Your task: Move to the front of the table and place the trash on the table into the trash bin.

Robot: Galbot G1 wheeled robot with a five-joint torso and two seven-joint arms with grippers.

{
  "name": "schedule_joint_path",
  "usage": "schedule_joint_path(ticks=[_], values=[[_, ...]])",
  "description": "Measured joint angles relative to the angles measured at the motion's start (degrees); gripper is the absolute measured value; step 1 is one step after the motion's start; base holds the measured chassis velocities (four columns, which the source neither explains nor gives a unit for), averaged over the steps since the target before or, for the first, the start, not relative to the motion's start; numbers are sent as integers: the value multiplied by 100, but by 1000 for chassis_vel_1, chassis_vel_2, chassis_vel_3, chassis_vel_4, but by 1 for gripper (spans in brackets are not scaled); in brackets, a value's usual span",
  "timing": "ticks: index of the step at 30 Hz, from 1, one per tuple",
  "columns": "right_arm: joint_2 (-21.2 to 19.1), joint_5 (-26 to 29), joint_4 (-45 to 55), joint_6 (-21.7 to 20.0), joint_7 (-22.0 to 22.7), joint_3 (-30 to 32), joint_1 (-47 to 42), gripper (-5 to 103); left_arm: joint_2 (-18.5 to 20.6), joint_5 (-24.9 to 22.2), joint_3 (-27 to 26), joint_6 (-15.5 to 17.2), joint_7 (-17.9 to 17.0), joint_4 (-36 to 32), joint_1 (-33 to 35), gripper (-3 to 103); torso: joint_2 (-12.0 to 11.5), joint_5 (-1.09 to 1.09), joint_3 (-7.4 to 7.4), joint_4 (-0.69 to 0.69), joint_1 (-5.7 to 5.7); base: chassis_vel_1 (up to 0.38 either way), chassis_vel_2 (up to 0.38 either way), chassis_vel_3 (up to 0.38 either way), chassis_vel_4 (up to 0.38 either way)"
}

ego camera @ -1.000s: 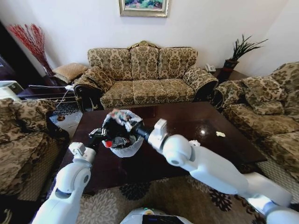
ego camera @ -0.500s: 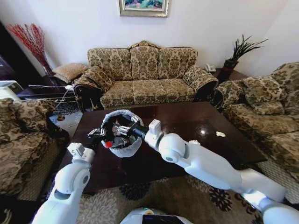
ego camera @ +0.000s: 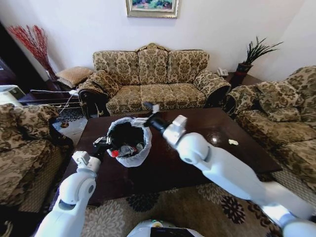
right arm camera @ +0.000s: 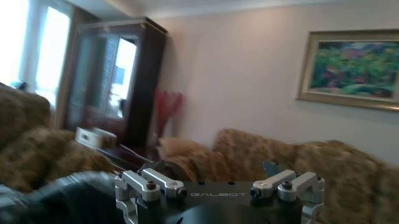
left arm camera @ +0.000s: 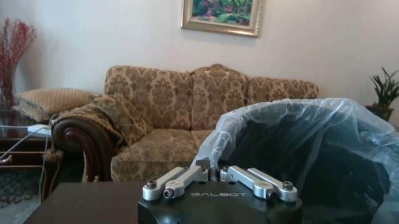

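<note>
A: Right pincer (ego camera: 149,109)?
B: Raised above the far right rim of the bin (ego camera: 129,140), arm reaching in from the right. In its wrist view the fingers (right arm camera: 147,184) stand wide apart with nothing between them.

A: Left pincer (ego camera: 102,143)?
B: At the bin's left side, low over the surface (ego camera: 197,143). In the left wrist view its fingers (left arm camera: 177,179) are drawn together against the clear liner (left arm camera: 299,126) at the rim; it looks clamped on the bin's edge.

A: Bin position?
B: On the left half of the surface, tilted, mouth facing the camera. Black wall, pale liner folded over the rim. Inside: a red cap (ego camera: 114,153) near the lower left rim and some mixed bits beside it, too small to name.

A: Anything left on the surface?
B: Two small pale scraps on the right half, one now hidden behind the right arm, well apart from the bin and both pincers.

A: Surroundings?
B: Patterned sofa (ego camera: 153,79) behind the surface, armchairs at either side.
</note>
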Motion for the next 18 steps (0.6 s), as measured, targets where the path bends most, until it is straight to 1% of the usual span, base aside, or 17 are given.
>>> schedule_joint_path(ticks=[1, 2, 4, 5, 6, 7, 8, 9, 10, 12, 13, 15, 16, 18], values=[[-154, -311, -196, 89, -104, 394, -388, 100, -44, -5, -55, -57, -18, 0, 29, 3, 0, 2, 0, -2, 0, 0, 0, 0, 0], [-154, -311, -196, 89, -104, 394, -388, 100, -44, -5, -55, -57, -18, 0, 29, 3, 0, 2, 0, -2, 0, 0, 0, 0, 0], [-220, -553, -407, 144, -265, 1013, -917, 100, -85, 0, -84, -96, -42, -7, 56, 3, 0, 3, 0, 2, 1, 0, 0, 0, 0], [-227, -646, -483, 166, -301, 1346, -1217, 100, -106, 12, -82, -104, -45, -7, 59, 3, 0, 0, 0, 3, 1, 0, 0, 0, 0], [-227, -646, -483, 166, -301, 1346, -1217, 100, -106, 12, -82, -104, -45, -7, 59, 3, 0, 0, 0, 3, 1, 0, 0, 0, 0], [-220, -761, -588, 230, -344, 1791, -1688, 100, -122, 27, -69, -118, -47, -8, 65, 3, 0, -1, 0, 2, 0, 0, 0, 0, 0], [-193, -803, -644, 268, -380, 2042, -1987, 100, -138, 35, -52, -134, -56, -8, 67, 3, 0, -1, 0, 1, 0, 0, 0, 0, 0], [-193, -803, -644, 268, -380, 2042, -1987, 100, -138, 35, -52, -134, -56, -8, 67, 3, 0, -1, 0, 1, 0, 0, 0, 0, 0], [-126, -836, -709, 297, -414, 2399, -2428, 100, -155, 37, -24, -172, -99, -8, 69, 3, 0, 0, 0, 0, 0, 0, 0, 0, 0], [34, -883, -778, 318, -426, 2853, -2988, 100, -172, 51, -5, -215, -130, -10, 86, 3, 0, 1, 0, 0, 0, 0, 0, 0, 0], [34, -883, -778, 318, -426, 2853, -2988, 100, -172, 51, -5, -215, -130, -10, 86, 3, 0, 1, 0, 0, 0, 0, 0, 0, 0], [197, -908, -825, 333, -443, 3158, -3348, 100, -175, 65, 5, -230, -131, -23, 111, 3, 0, 1, 0, -1, 0, 0, 0, 0, 0], [197, -908, -825, 333, -443, 3158, -3348, 100, -175, 65, 5, -230, -131, -23, 111, 3, 0, 1, 0, -1, 0, 0, 0, 0, 0], [330, -940, -863, 376, -471, 3328, -3554, 100, -190, 77, 4, -244, -137, -64, 141, 3, 0, 1, 0, 0, 0, 0, 0, 0, 0]])
